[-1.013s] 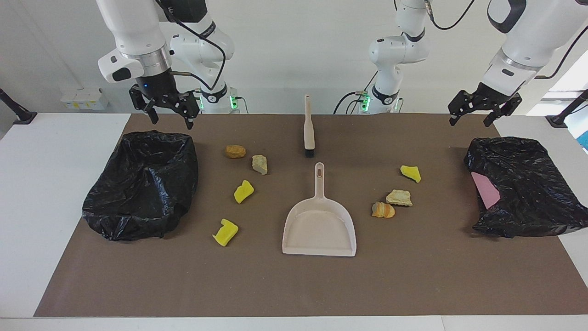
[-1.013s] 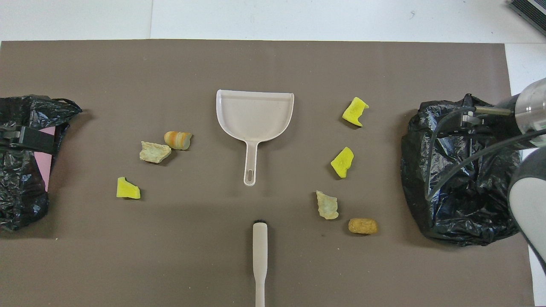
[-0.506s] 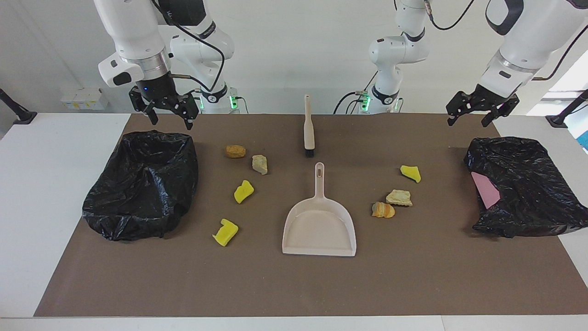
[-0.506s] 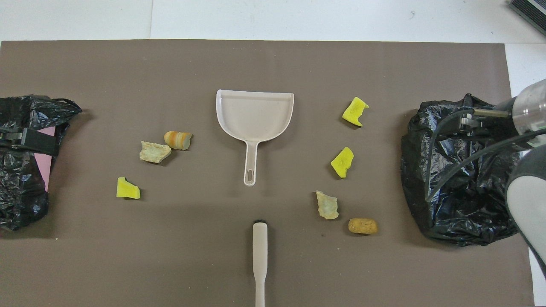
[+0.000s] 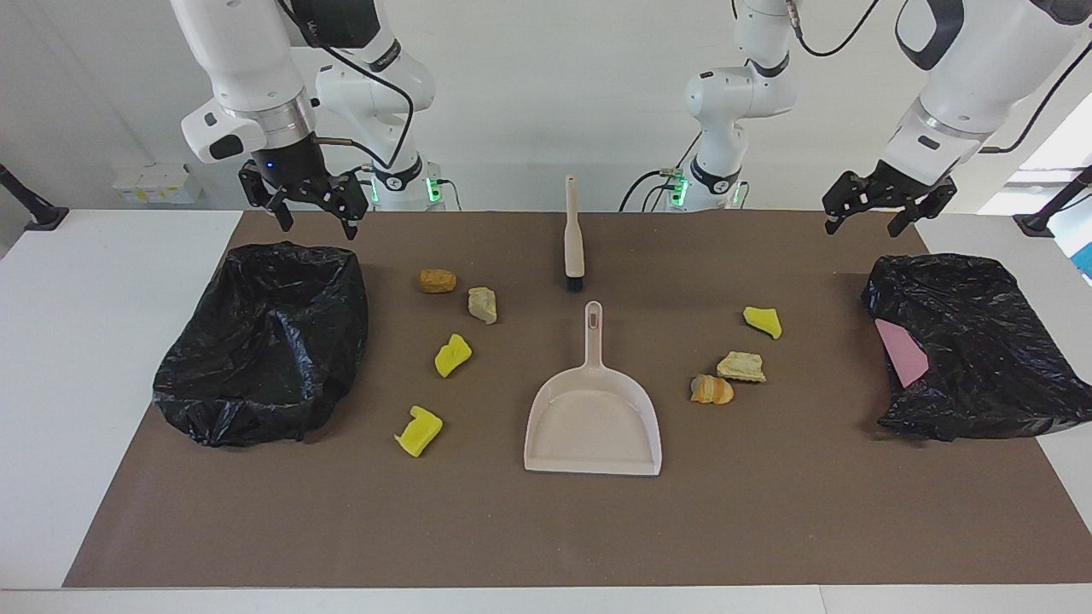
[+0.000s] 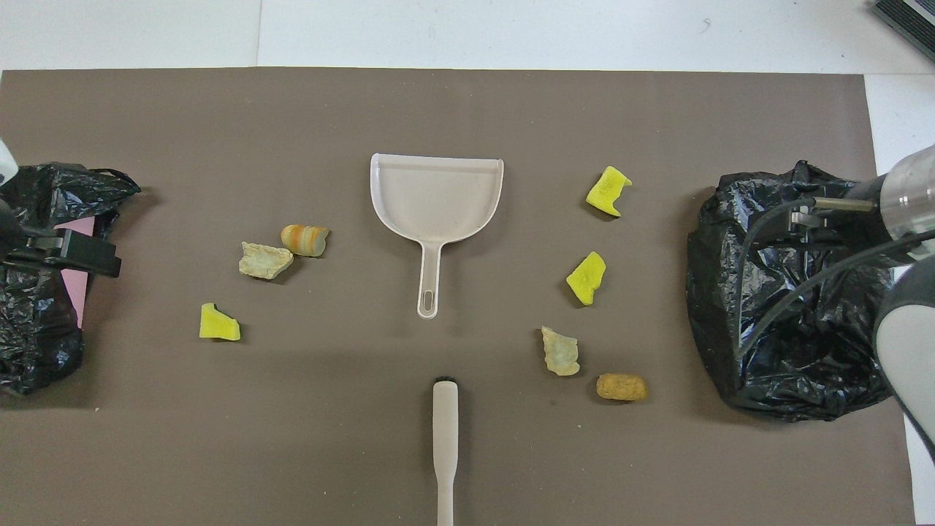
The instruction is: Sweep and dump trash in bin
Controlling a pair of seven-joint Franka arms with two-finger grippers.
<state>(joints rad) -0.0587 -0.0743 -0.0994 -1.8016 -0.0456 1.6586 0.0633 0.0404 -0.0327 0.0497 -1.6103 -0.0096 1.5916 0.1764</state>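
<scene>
Several trash chunks lie on the brown mat. Toward the right arm's end are an orange-brown lump point(image 5: 437, 280), a beige lump point(image 5: 483, 304) and two yellow pieces point(image 5: 452, 355) point(image 5: 419, 431). Toward the left arm's end are a yellow piece point(image 5: 763, 321), a tan lump point(image 5: 740, 367) and an orange lump point(image 5: 711, 390). The beige dustpan point(image 5: 593, 422) lies mid-table, its handle toward the robots. The brush point(image 5: 573, 239) lies nearer to the robots than it. My right gripper point(image 5: 313, 213) hangs open over one black-bagged bin point(image 5: 264, 341). My left gripper point(image 5: 863, 220) hangs open over the other bin's point(image 5: 964, 350) edge nearer the middle of the table.
The bin at the left arm's end shows a pink patch point(image 5: 900, 354) under its bag. White table point(image 5: 102, 341) borders the mat point(image 5: 768, 512) at both ends. In the overhead view the right arm's cable point(image 6: 789, 285) crosses over its bin.
My left gripper has drifted a little toward the middle of the table. My right gripper has barely shifted. The trash, dustpan and brush have not moved.
</scene>
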